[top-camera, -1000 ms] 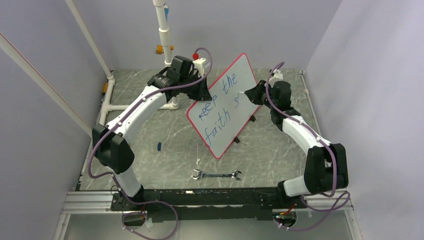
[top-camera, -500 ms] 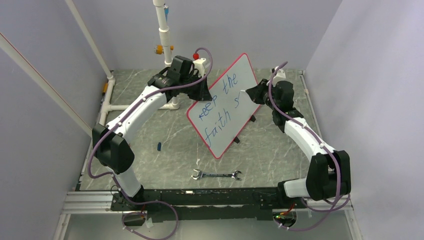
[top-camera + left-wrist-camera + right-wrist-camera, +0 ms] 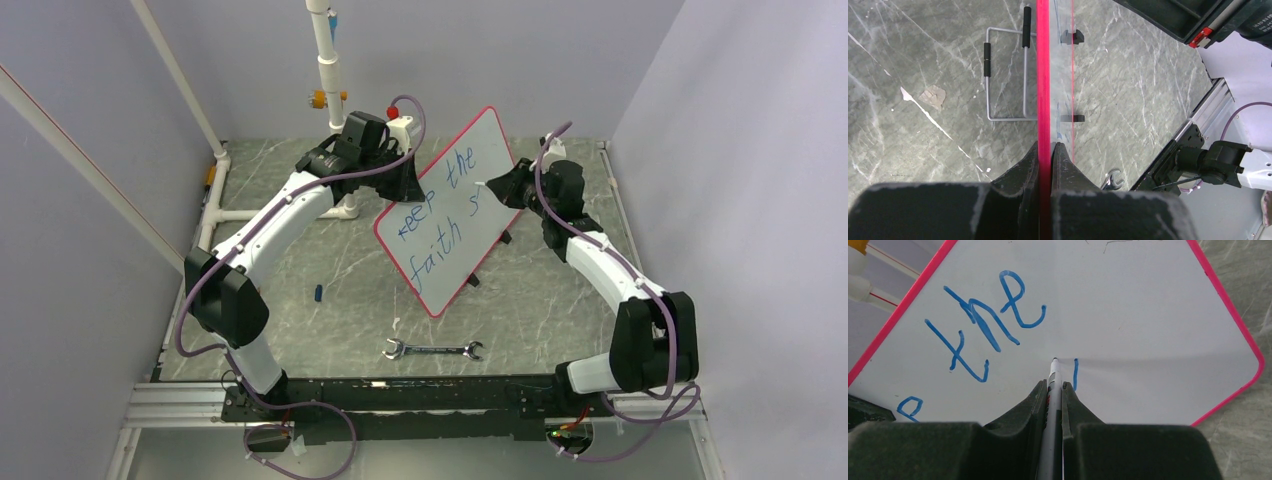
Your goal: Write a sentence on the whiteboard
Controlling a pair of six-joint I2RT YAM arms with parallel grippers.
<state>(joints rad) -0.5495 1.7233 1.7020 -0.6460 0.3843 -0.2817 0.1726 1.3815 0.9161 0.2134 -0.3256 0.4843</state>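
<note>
The whiteboard [image 3: 455,235] stands propped at a slant near the middle of the grey marbled counter [image 3: 330,320], its red-pink rim running from about 7 o'clock up to 1 o'clock in the top view. The left gripper [image 3: 1045,150] is closed tight on the board's rim at its 9 o'clock edge, a finger pressed on each side of the pink strip. The left wrist view looks along that rim, with a bent wire stand [image 3: 1005,75] lying on the counter to one side and two small black clips [image 3: 1074,36] on the other. The right gripper [image 3: 1053,387] comes in from the board's 2 o'clock side, nearly closed around a thin marker [image 3: 1053,374] that points at the white face. The marker's dark tip sits right at the surface, with a short upright blue stroke just beside it at 3 o'clock. The sentence [image 3: 440,205] so far reads "keep the" on the upper slanted line and "faith s" below it. A wrench [image 3: 433,350] lies flat at 6 o'clock of the board, and a small dark blue piece [image 3: 318,293] lies at its 8 o'clock.
</note>
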